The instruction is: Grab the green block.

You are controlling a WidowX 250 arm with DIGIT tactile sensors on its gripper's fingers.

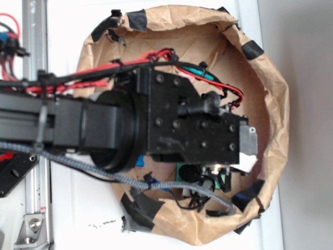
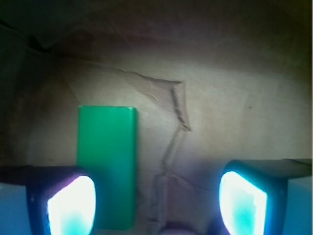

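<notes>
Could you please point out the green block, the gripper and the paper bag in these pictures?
Green block (image 2: pixel 106 169): wrist view, middle of its flat top face.
Gripper (image 2: pixel 157 204): wrist view, midway between its two glowing fingertips.
Paper bag (image 1: pixel 271 94): exterior view, its crumpled brown right wall.

Black arm (image 1: pixel 104 130) stretched in from the left edge, wrist pointing straight down, gripper (image 2: pixel 156 203) spread wide, two glowing fingertips (image 2: pixel 72 205) apart, nothing between them

Crumpled brown paper bag (image 1: pixel 270 99) w/ black tape patches (image 1: pixel 252 49) on rim; white table (image 1: pixel 67 31) under it; metal rail (image 1: pixel 35 36) left of bag.
</notes>
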